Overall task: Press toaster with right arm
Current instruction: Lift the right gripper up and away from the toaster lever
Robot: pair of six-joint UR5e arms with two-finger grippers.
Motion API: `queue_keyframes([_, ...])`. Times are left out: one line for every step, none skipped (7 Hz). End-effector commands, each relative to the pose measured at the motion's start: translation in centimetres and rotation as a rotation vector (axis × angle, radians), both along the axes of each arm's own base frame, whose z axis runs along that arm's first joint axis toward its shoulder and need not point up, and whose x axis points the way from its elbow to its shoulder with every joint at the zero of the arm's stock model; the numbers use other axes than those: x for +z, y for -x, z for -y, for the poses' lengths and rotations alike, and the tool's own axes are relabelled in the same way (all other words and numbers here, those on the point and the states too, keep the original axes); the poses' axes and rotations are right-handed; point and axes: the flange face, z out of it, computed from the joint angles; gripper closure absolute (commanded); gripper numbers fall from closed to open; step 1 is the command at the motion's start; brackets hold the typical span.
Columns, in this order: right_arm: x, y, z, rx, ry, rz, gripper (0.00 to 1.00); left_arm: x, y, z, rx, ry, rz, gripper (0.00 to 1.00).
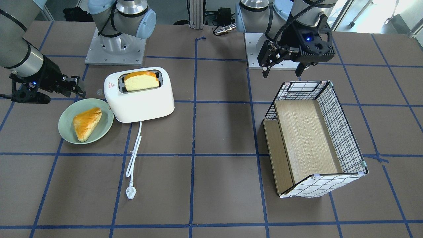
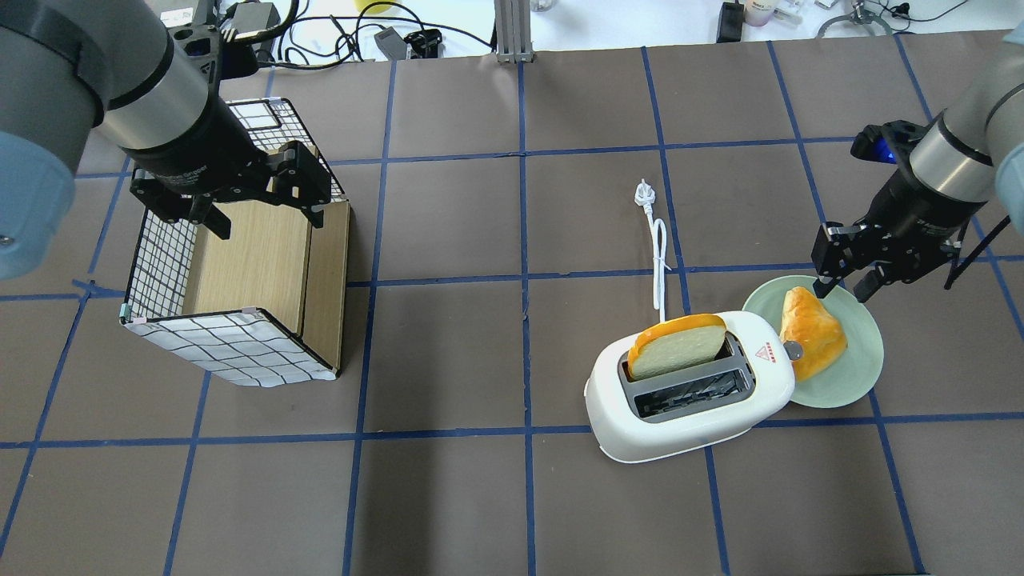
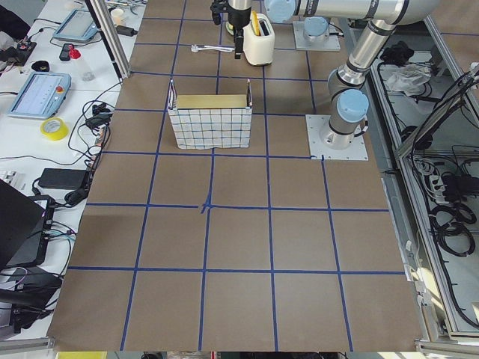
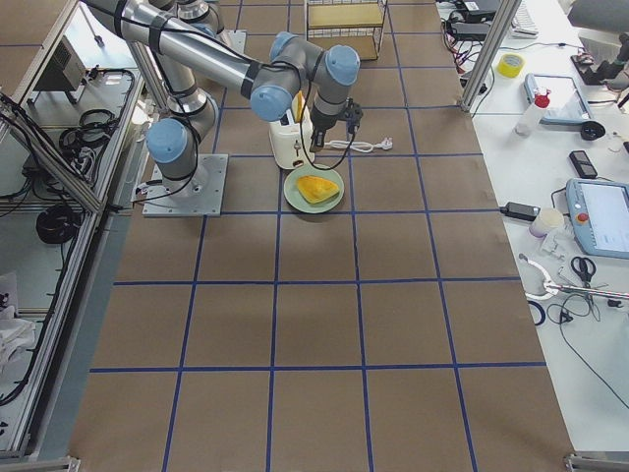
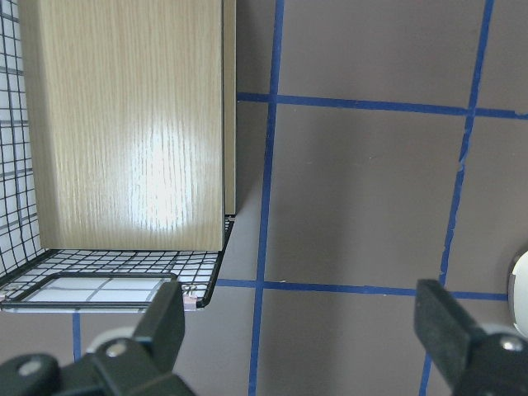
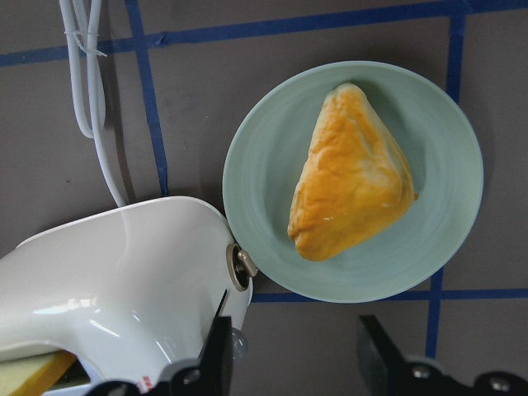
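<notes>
The white toaster stands at the right of the table with a bread slice in one slot. Its lever knob sticks out toward the green plate. It also shows in the front view and the right wrist view, where the knob is raised. Its cord lies on the table, unplugged. My right gripper is open and empty. It hovers over the plate's far edge, a short way from the knob, and also shows in the front view and its own wrist view.
A green plate with a triangular pastry touches the toaster's lever end. My left gripper is open and empty above a wire basket with a wooden shelf, at the table's left; it also shows in the left wrist view.
</notes>
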Motion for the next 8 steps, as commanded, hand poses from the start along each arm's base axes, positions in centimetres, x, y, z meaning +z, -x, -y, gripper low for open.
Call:
queue_keyframes([3.7, 0.0, -1.3, -0.007, 0.034, -0.064, 0.0, 0.0, 0.0, 0.0, 0.0, 0.001, 0.0, 0.0])
queue_keyframes([5.3, -0.6, -2.1, -0.101, 0.063, -0.085, 0.0, 0.0, 0.0, 0.0, 0.0, 0.001, -0.002, 0.0])
queue_keyframes([6.4, -1.3, -2.2, -0.122, 0.086, -0.085, 0.0, 0.0, 0.0, 0.0, 0.0, -0.001, 0.0, 0.0])
queue_keyframes([7.8, -2.6, -1.9, -0.104, 0.113, -0.1, 0.0, 0.0, 0.0, 0.0, 0.0, -0.001, -0.001, 0.0])
queue_keyframes([9.0, -4.8, -1.6, -0.125, 0.137, -0.1, 0.0, 0.0, 0.0, 0.0, 0.0, -0.001, 0.0, 0.0])
queue_keyframes([9.1, -8.3, -1.5, -0.118, 0.148, -0.11, 0.0, 0.0, 0.0, 0.0, 0.0, -0.001, -0.001, 0.0])
queue_keyframes([9.3, -11.5, -1.7, -0.119, 0.169, -0.121, 0.0, 0.0, 0.0, 0.0, 0.0, 0.001, -0.002, 0.0])
queue_keyframes([9.5, -13.6, -2.1, -0.122, 0.178, -0.12, 0.0, 0.0, 0.0, 0.0, 0.0, -0.001, -0.002, 0.0])
